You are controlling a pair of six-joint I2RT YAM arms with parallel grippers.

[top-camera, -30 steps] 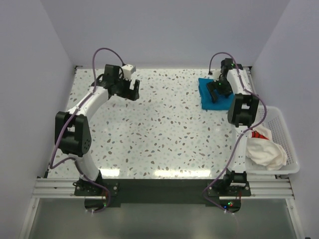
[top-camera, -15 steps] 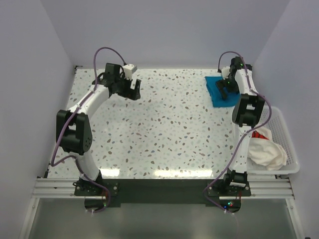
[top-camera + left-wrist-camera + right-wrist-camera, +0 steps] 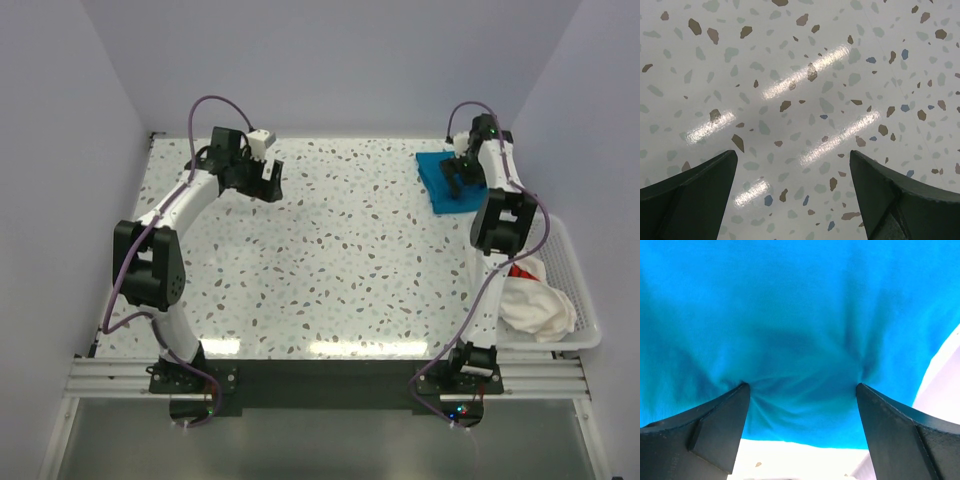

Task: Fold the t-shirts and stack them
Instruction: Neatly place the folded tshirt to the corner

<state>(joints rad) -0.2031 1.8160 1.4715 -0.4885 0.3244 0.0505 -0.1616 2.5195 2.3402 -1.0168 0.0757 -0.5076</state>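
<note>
A folded teal-blue t-shirt (image 3: 448,183) lies at the table's far right corner. My right gripper (image 3: 455,176) is on top of it, jaws spread wide. In the right wrist view both fingertips (image 3: 740,392) press into the blue cloth (image 3: 800,325), which puckers around them; nothing is pinched between them. A white t-shirt with red marks (image 3: 535,298) lies crumpled in the basket at the right. My left gripper (image 3: 267,184) hovers open over bare table at the far left, with only speckled tabletop (image 3: 795,100) between its fingers.
A white mesh basket (image 3: 578,270) stands off the table's right edge beside the right arm. The back wall runs close behind the blue shirt. The speckled tabletop (image 3: 340,260) stretches between the two arms.
The right gripper has slid the folded blue shirt right and toward the far corner, pressing it down. The left arm has barely moved.
</note>
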